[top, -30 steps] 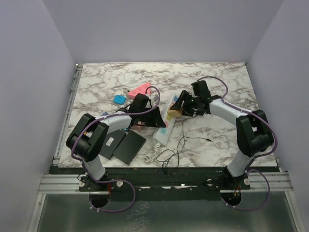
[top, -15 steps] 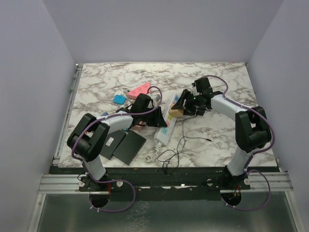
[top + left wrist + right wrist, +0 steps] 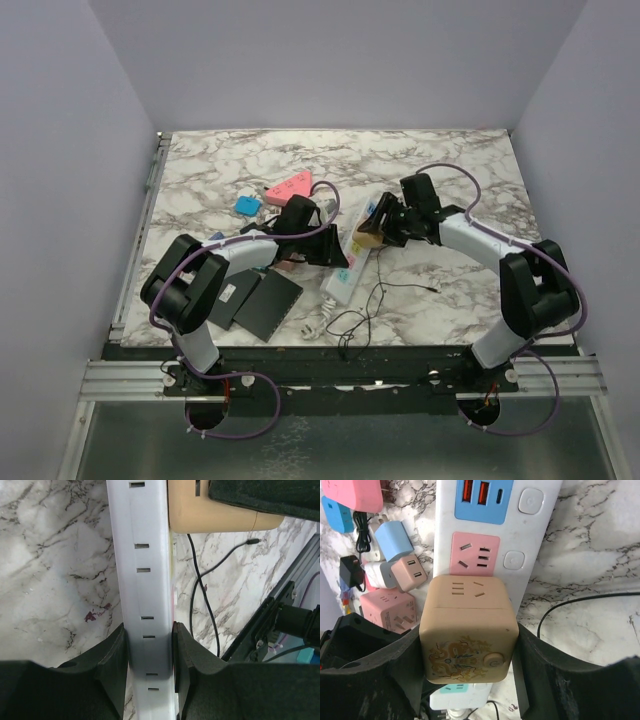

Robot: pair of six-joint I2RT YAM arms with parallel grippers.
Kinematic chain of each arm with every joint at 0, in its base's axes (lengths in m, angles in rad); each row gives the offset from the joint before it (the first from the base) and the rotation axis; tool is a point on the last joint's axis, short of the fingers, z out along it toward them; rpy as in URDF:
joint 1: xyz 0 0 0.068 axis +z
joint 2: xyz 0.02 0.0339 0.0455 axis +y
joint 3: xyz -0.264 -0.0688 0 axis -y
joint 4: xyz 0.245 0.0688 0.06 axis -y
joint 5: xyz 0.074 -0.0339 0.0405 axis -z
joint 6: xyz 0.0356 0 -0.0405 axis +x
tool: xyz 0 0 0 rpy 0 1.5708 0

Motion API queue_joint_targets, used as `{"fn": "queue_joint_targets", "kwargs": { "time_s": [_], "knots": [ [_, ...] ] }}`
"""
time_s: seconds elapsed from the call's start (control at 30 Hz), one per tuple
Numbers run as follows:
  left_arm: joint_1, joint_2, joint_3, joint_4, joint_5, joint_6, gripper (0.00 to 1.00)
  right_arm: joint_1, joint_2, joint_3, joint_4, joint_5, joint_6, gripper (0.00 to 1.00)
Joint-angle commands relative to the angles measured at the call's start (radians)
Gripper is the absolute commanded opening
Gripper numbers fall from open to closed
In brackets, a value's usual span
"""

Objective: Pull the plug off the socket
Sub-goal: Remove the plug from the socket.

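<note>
You did best to let the left gripper (image 3: 150, 650), clamped on the socket's (image 3: 142, 555) long sides at mid-frame on the counter (image 3: 450, 170), pin it down while you drew straight off its face. The right gripper (image 3: 466, 672), half-open, gripped the tan plug (image 3: 465, 615) sitting on the socket.

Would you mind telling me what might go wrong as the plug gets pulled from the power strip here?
1. The left jaws pinch the socket by its smooth sides, away from the tan cube plug; a hard pull may make the socket slip or tilt up with the plug.
2. The right jaws grip only the plug's smooth faces, so they may slide off.
3. The thin black cable beside the socket could snag.
</note>
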Motion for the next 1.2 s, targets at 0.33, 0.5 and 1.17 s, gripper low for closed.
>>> {"fn": "queue_joint_targets", "kwargs": {
  "time_s": [0.33,0.5,1.17],
  "knots": [
    [-0.010,0.029,-0.021,-0.106,0.015,0.102,0.00,0.158,-0.058,-0.143,0.076,0.285,0.079,0.00],
    [-0.010,0.039,-0.021,-0.110,0.013,0.105,0.00,0.156,-0.028,-0.048,-0.005,0.332,0.014,0.00],
    [-0.010,0.065,-0.009,-0.138,-0.008,0.125,0.00,-0.130,0.141,0.165,-0.121,0.005,-0.202,0.00]
  ]
}}
